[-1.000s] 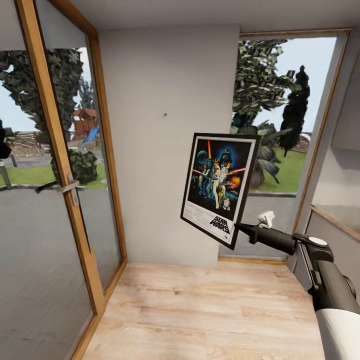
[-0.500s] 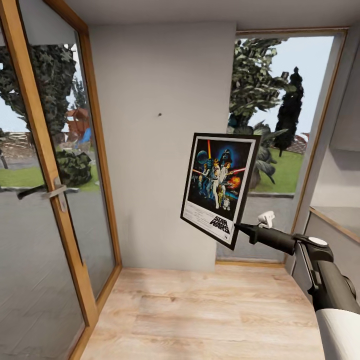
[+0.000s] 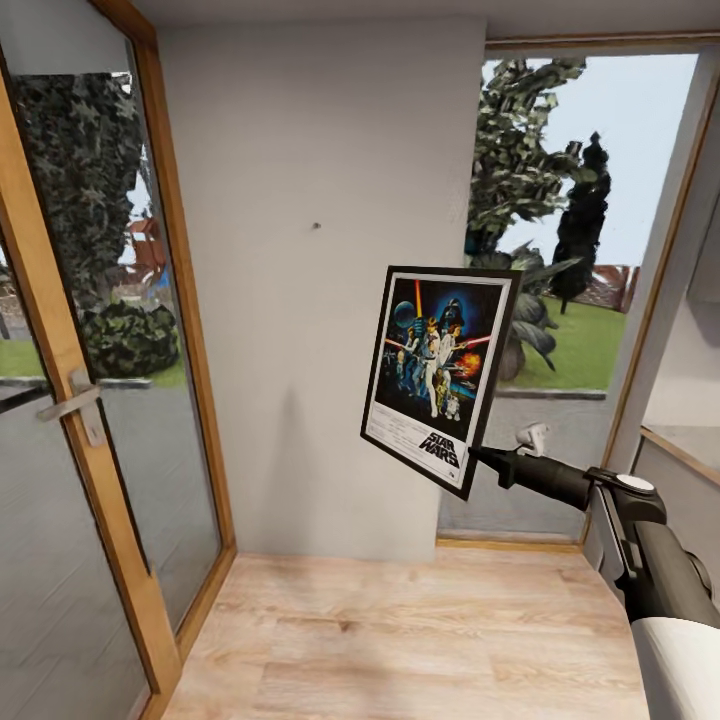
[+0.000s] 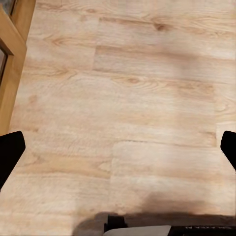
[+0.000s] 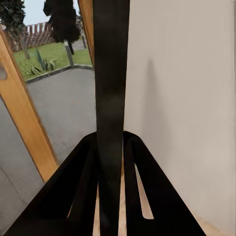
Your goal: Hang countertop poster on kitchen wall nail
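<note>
At about 4 o'clock in the head view, the right end effector (image 3: 480, 456) is reaching forward from the dark forearm and clamping the lower right corner of the poster (image 3: 437, 374). In the right wrist view its two black fingers (image 5: 83, 187) are pressing against the thin black edge of the poster (image 5: 111, 83) from both sides, so it is gripping the frame edge-on. The left end effector (image 4: 118, 147) is hanging over the wooden floor (image 4: 123, 98), its two dark fingertips sitting wide apart at the picture's sides with nothing between them.

The poster is being held in the air, upright but tilted slightly, just right of the centre of the head view. It is showing a thin black frame, a white border, a dark blue scene with figures and light beams, and black "STAR WARS" lettering low on its right.

Beyond it, the pale wood floor (image 3: 420, 640) is running up to a grey wall (image 3: 320, 330). A tiny dark wall nail (image 3: 316, 225) is sitting on that wall at about 11 o'clock from the poster, well apart from it. A wood-framed glass door (image 3: 90, 400) with a metal handle (image 3: 68, 406) is standing at 9 o'clock, and a tall window (image 3: 575, 250) onto trees and grass at 2 o'clock. At 3 o'clock, a sliver of a surface (image 3: 685, 445) is showing.
</note>
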Robot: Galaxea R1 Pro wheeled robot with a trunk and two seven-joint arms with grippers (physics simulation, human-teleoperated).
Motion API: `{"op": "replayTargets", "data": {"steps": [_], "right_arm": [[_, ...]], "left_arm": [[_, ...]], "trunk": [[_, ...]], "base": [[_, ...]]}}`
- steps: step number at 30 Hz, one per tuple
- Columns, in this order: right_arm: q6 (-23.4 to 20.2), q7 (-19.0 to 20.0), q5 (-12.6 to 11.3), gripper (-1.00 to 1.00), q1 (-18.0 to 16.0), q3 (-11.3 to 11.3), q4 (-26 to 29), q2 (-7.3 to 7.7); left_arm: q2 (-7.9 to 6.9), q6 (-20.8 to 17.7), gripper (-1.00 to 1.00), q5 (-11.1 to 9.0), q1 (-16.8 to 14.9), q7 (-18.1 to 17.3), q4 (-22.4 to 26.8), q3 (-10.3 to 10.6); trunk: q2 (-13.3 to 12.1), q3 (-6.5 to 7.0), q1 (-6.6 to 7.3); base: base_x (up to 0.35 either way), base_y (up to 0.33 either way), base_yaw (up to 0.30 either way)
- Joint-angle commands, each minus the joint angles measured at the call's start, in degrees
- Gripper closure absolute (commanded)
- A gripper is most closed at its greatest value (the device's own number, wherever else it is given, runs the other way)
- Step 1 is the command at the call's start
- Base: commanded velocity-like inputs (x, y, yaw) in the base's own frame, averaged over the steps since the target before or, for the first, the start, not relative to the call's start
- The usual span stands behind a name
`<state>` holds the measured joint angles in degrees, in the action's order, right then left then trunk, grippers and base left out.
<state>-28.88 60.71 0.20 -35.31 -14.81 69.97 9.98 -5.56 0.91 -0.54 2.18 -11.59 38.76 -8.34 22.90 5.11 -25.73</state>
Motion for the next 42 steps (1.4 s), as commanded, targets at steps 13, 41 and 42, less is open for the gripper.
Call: {"op": "replayTargets", "data": {"steps": [13,41,42], "right_arm": [[-0.48,0.29,-0.11,1.0,-0.02,-0.13,0.01,0.01],[-19.87,5.86,-0.88,1.0,-23.86,14.97,2.17,-0.92],[-19.91,6.47,-0.88,1.0,-24.66,14.95,1.0,-0.88]], "left_arm": [[0.0,0.06,-1.0,-0.03,0.03,-0.36,0.08,-0.25],[-0.24,0.21,-1.0,-0.25,0.02,-4.72,-6.26,-0.54],[-0.24,0.22,-1.0,-0.25,0.02,-4.73,-6.26,-0.54]], "trunk": [[0.02,0.0,-0.05],[0.02,0.0,-0.05],[0.02,0.0,-0.05]], "base": [[0.334,0.0,0.0],[0.045,0.0,0.0],[0.0,0.0,0.0]]}}
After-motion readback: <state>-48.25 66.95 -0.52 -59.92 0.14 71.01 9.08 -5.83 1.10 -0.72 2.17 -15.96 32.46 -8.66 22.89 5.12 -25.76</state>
